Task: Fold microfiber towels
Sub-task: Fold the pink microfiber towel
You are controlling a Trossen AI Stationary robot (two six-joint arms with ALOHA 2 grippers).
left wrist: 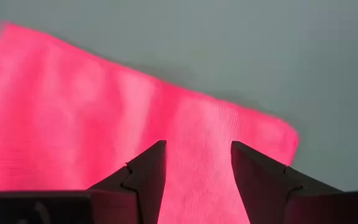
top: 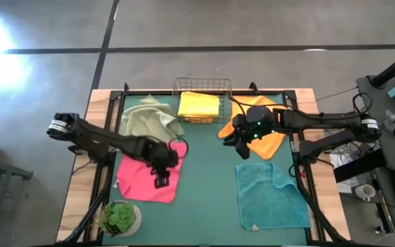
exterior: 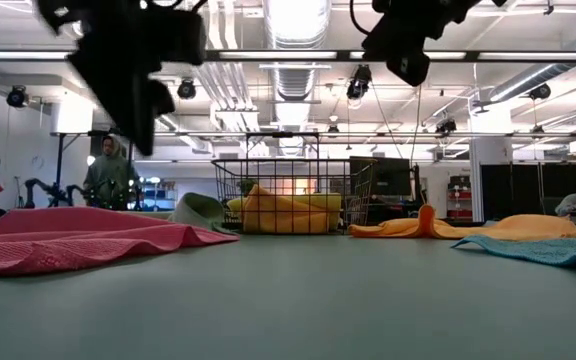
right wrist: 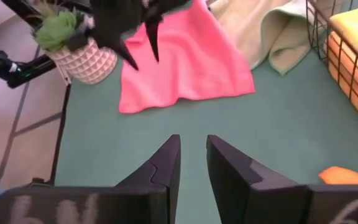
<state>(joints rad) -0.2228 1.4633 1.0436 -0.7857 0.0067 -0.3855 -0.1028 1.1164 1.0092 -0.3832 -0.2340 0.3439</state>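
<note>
I see the left gripper (top: 162, 180) hovering over the pink towel (top: 142, 180), jaws apart and empty. The right gripper (top: 241, 149) hangs near the orange towel (top: 269, 140), nearly closed, holding nothing.

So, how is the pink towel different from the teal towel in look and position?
The pink towel lies on the left part of the mat, under the open left tool; the teal towel lies on the right part with no tool over it. The teal towel has one corner turned over onto itself; the pink towel looks rippled and creased. Both are plain cloths spread on the green mat, not in the basket.
</note>
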